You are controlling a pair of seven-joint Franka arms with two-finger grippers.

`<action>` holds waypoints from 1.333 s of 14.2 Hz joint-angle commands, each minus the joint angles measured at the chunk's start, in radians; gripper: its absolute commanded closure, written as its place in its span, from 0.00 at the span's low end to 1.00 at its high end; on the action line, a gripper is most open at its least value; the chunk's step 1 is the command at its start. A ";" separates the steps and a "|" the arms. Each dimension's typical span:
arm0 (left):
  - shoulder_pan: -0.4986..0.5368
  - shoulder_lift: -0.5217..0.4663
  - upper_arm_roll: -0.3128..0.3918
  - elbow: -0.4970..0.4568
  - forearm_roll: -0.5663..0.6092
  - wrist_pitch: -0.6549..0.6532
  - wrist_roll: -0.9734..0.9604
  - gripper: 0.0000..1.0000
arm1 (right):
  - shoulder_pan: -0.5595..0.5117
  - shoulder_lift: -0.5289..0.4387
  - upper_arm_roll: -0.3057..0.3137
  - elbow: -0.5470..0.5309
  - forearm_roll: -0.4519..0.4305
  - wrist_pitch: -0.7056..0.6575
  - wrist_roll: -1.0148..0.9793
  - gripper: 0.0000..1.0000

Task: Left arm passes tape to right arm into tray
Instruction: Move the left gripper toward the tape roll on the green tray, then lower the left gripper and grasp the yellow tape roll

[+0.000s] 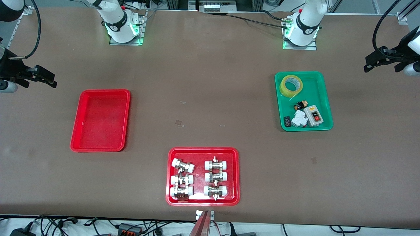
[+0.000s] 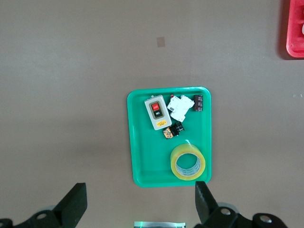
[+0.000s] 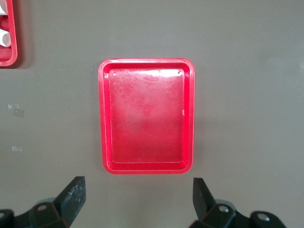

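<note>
The yellow tape (image 1: 291, 86) lies flat in a green tray (image 1: 325, 98), at the end of that tray farther from the front camera. In the left wrist view the tape (image 2: 187, 162) sits well below my left gripper (image 2: 140, 190), which is open and holds nothing. In the front view the left gripper (image 1: 369, 64) hangs high over the table's edge at the left arm's end. The plain red tray (image 1: 100, 120) is bare inside. My right gripper (image 1: 52, 81) hangs high at the right arm's end, open (image 3: 137, 183) and holding nothing, with the tray (image 3: 146, 116) below it.
The green tray also holds a grey switch box (image 1: 314, 115), a white breaker (image 1: 298, 118) and small black parts. A second red tray (image 1: 203, 149) with several white-capped metal fittings sits near the front edge. Cables run by the arm bases.
</note>
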 commanded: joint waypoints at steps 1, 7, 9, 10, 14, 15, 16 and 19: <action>0.002 0.010 -0.004 0.030 0.005 -0.026 0.019 0.00 | -0.004 -0.023 0.000 -0.008 0.009 -0.007 -0.013 0.00; -0.019 0.044 -0.013 0.019 0.005 -0.133 0.026 0.00 | -0.002 -0.021 0.001 -0.007 0.009 -0.011 -0.013 0.00; -0.022 0.119 -0.016 0.007 -0.001 -0.212 0.026 0.00 | -0.004 -0.023 0.001 -0.007 0.009 -0.012 -0.013 0.00; -0.022 0.154 -0.019 -0.021 -0.021 -0.210 0.011 0.00 | -0.004 -0.021 0.001 -0.007 0.009 -0.004 -0.011 0.00; -0.027 0.194 -0.062 -0.299 -0.072 0.029 -0.133 0.00 | -0.004 -0.017 0.001 -0.005 0.009 -0.006 -0.013 0.00; -0.027 0.190 -0.065 -0.411 -0.073 0.140 -0.151 0.00 | -0.004 -0.014 0.001 -0.004 0.009 -0.006 -0.013 0.00; -0.024 0.181 -0.071 -0.506 -0.073 0.241 -0.153 0.00 | -0.004 -0.012 0.000 0.004 0.009 -0.013 -0.013 0.00; -0.022 0.162 -0.072 -0.731 -0.075 0.496 -0.155 0.00 | -0.004 -0.006 0.001 0.007 0.009 -0.015 -0.015 0.00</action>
